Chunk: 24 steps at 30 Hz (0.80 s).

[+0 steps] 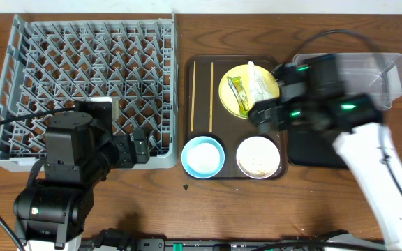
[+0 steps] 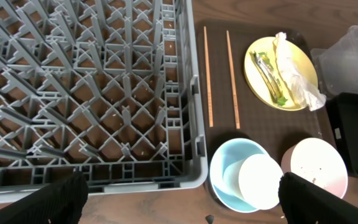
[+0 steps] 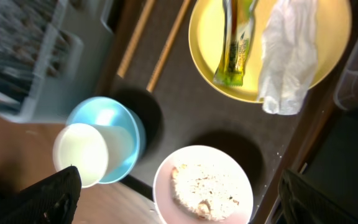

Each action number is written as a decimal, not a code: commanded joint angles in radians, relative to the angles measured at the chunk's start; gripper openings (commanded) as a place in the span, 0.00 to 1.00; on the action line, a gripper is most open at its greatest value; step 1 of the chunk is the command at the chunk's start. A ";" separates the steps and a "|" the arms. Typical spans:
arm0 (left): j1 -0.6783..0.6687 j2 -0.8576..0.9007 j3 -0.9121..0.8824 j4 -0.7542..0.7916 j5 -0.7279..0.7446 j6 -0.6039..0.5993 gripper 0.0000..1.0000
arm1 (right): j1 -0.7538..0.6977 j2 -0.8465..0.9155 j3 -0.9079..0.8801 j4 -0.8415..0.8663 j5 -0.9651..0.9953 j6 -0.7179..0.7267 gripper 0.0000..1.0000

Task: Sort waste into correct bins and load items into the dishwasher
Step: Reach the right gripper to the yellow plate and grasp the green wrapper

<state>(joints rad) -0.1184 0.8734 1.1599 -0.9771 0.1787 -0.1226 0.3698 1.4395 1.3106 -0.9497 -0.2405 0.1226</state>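
The grey dish rack (image 1: 82,77) fills the left of the table. On the brown serving tray (image 1: 233,70) lie two chopsticks (image 1: 193,94), a yellow plate (image 1: 227,87) with a green-yellow wrapper (image 1: 238,94) and crumpled white paper (image 1: 260,82), a light blue bowl (image 1: 202,157) holding a small white cup (image 2: 263,180), and a white bowl (image 1: 257,157) with rice scraps (image 3: 204,186). The clear tub (image 1: 386,73) and black tray (image 1: 313,150) are at the right. My left gripper (image 1: 137,148) is open and empty at the rack's front right corner. My right gripper (image 1: 267,113) is open and empty above the tray, between plate and white bowl.
The rack's near wall (image 2: 135,177) lies just ahead of the left fingers. A small dark speck (image 1: 187,187) sits on the wooden table in front of the blue bowl. The right arm's white link (image 1: 375,167) reaches over the black tray.
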 commanded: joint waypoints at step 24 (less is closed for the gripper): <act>0.004 -0.005 0.019 -0.002 0.016 0.013 0.98 | 0.116 0.582 0.017 0.535 0.402 0.146 0.32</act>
<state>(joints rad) -0.1184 0.8734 1.1599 -0.9775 0.1852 -0.1226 0.4942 1.9965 1.3144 -0.4236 0.1303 0.2600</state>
